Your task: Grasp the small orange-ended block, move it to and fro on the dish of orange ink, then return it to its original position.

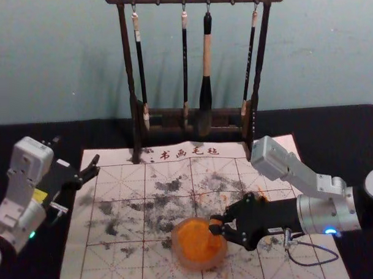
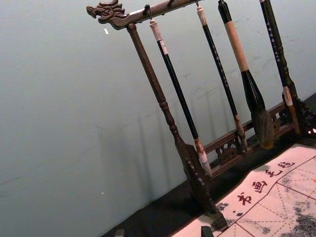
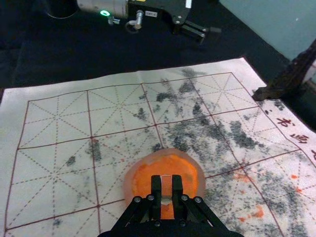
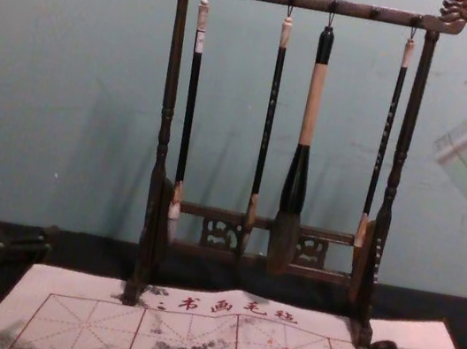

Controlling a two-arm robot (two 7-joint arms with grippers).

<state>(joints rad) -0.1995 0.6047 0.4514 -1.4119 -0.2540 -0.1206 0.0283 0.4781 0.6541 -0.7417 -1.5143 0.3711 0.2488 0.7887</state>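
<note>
The right gripper (image 1: 216, 224) reaches in from the right over the dish of orange ink (image 1: 193, 248), shut on the small block (image 1: 214, 222). Seen in the right wrist view, the block (image 3: 166, 186) is held between the tips of the right gripper (image 3: 166, 193), its orange face showing, with the round ink dish (image 3: 140, 177) behind it. Whether the block touches the ink cannot be told. The left gripper (image 1: 76, 153) stays parked at the left, over the mat's edge, open; its tips also show low in the left wrist view.
A wooden rack (image 1: 127, 62) with several hanging brushes stands at the back of the mat. The pale gridded mat (image 1: 115, 212) carries grey and orange smudges and lies on a black cloth (image 1: 352, 134). A wall rises behind.
</note>
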